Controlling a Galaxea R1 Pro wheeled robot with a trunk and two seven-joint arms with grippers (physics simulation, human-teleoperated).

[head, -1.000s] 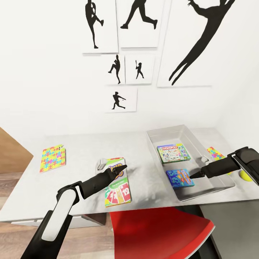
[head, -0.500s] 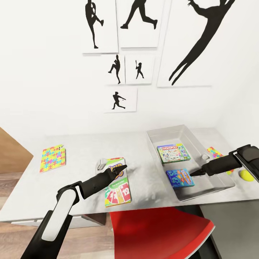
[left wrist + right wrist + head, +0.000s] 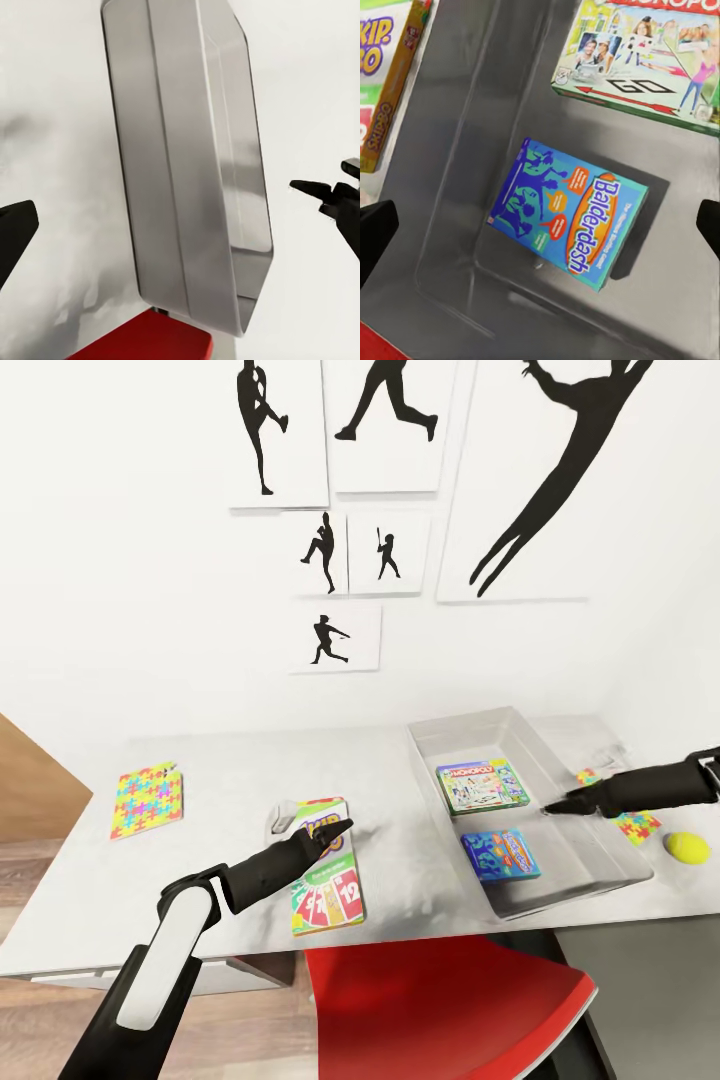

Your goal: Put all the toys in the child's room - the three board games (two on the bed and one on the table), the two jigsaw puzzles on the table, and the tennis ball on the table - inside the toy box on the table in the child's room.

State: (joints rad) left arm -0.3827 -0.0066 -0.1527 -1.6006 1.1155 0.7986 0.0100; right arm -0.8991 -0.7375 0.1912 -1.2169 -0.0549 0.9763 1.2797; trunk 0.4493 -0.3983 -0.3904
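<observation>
On the long pale grey desk (image 3: pixel 200 880) the shallow light grey open-topped toy box (image 3: pixel 590 875) already holds two board games: a white and green Monopoly box (image 3: pixel 482 785) and, nearer the robot, a blue Balderdash box (image 3: pixel 500 855). A third game, a thin yellow-green box with orange and pink edges (image 3: pixel 325 863), lies flat on the desk to the left of the toy box, and the left tool (image 3: pixel 342 828) hovers just above it; in the left wrist view its fingers stand wide apart and hold nothing. The right tool (image 3: pixel 555 807) is over the toy box, also empty, and in the right wrist view its fingers are far apart on both sides of the blue box. One flat multicoloured jigsaw square (image 3: pixel 147 800) lies far to the left, well apart from the box; the other jigsaw square (image 3: pixel 632 820) lies just to the right of the toy box, partly behind the right arm, with the small yellow-green tennis ball (image 3: pixel 686 847) near it. I judge the game box light and stiff but lying flush, so it is best taken across its narrow width at one edge. The jigsaw squares look very thin and probably hard to lift. The ball may roll away; it should be taken across its middle.
</observation>
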